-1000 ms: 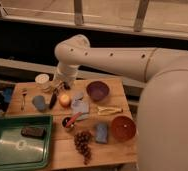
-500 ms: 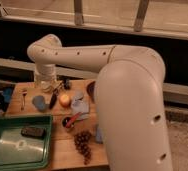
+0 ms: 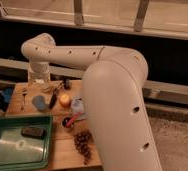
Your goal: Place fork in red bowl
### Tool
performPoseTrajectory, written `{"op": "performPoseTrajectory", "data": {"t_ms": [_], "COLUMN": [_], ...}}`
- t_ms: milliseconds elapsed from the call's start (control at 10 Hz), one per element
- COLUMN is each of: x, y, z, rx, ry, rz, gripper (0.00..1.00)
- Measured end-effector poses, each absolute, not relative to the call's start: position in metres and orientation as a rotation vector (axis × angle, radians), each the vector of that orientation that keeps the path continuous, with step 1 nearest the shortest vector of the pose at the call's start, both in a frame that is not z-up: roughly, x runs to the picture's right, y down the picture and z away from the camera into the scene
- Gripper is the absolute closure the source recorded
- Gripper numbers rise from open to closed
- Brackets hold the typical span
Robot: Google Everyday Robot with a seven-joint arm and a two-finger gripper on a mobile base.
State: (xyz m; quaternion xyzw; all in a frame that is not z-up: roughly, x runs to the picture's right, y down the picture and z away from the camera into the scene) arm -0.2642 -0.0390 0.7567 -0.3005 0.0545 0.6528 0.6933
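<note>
The fork [image 3: 23, 98] is slim and silvery and lies on the wooden table [image 3: 62, 150] near its back left corner. My gripper [image 3: 46, 86] hangs below the pale wrist over the back left of the table, just right of the fork and above a dark-handled utensil [image 3: 53, 98]. The red bowl is hidden behind my big white arm [image 3: 112, 100], which covers the right side of the table.
A green tray [image 3: 2, 150] with a dark object [image 3: 33, 132] sits front left. A grey-blue cup [image 3: 39, 103], an orange fruit [image 3: 64, 101], a small dark dish [image 3: 68, 121] and grapes [image 3: 83, 142] lie mid-table. A blue item [image 3: 7, 94] is at the left edge.
My arm has swung left and farther from the camera. It now covers the purple and red bowls on the right, and the gripper has moved toward the table's back left.
</note>
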Motion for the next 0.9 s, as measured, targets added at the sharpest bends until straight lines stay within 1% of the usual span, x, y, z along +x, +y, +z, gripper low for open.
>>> {"op": "performPoseTrajectory", "data": {"t_ms": [200,500,700,900], "x": [-0.256,-0.243,-0.256,-0.290], "y": [-0.036,-0.033,-0.036,-0.044], "z": [0.752,0.755,0.764,0.777], "rx": [-0.660,-0.669,-0.688,-0.709], "ry": [0.102,0.038,0.010,-0.014], "rz": [1.473,1.505,1.493,1.457], "gripper": [0.35,0.35,0.35,0.35]}}
